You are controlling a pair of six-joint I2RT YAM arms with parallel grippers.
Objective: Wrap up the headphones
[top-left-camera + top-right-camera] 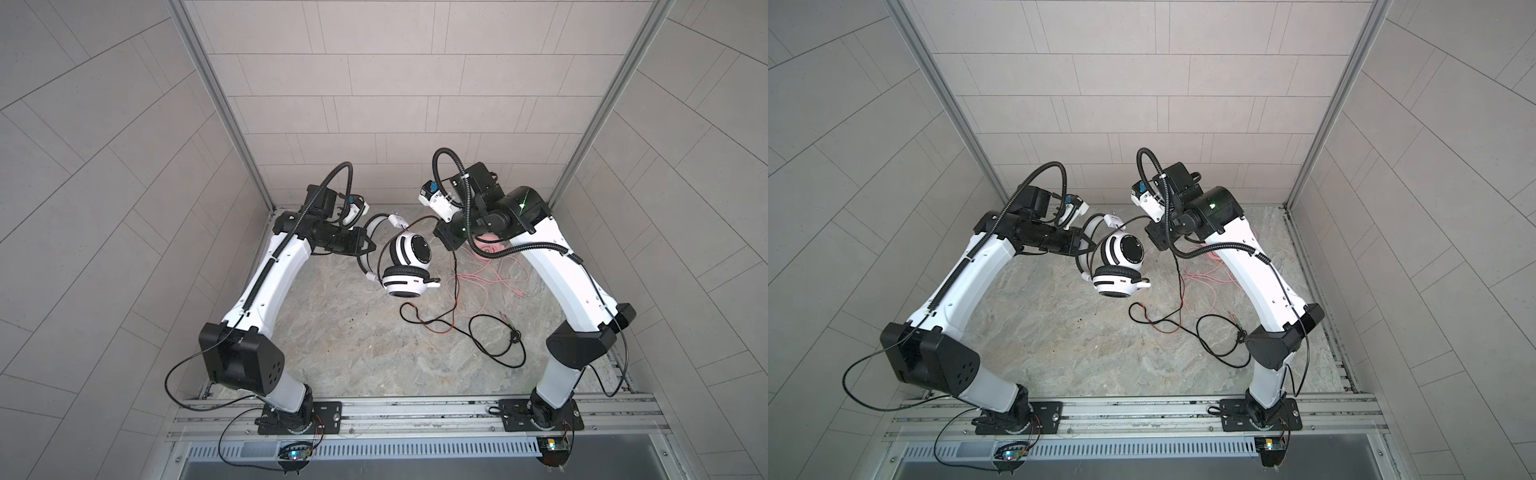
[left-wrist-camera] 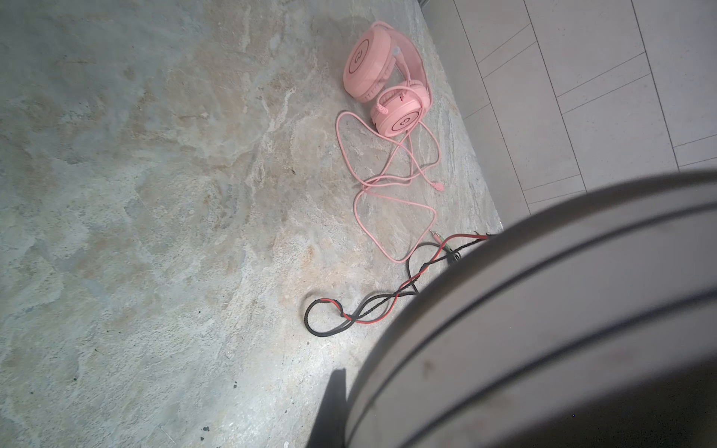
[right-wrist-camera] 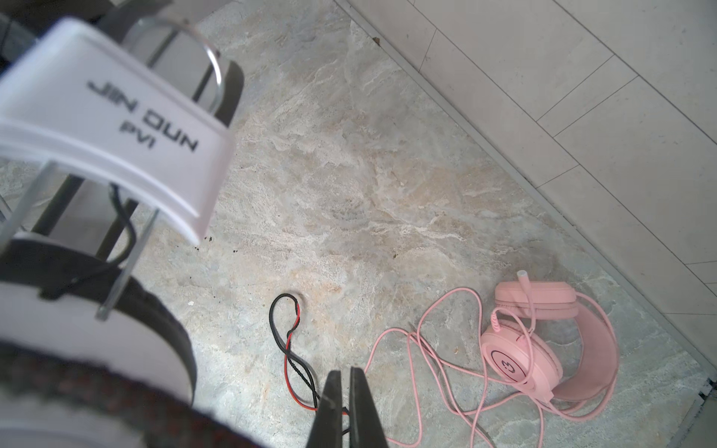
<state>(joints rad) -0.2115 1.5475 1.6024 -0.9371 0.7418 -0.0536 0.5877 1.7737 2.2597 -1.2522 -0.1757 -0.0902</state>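
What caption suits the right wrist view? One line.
Right gripper pinches the black-and-red cable; white-and-black headset looms close, pink headset lies beyond.

A mottled grey-and-tan, stone-look bench (image 1: 353, 353) forms the base of a three-sided booth. Pale grey tiled walls (image 1: 415, 83) rise behind and at both sides. Aluminium posts (image 1: 220, 104) mark the back corners and a metal rail (image 1: 415, 409) edges the front, all under soft, even light.

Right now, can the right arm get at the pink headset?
Probably not at once: the right hand is shut on the black-and-red cable and would have to let go first. The pink headset lies close by on the table, nothing standing in between.
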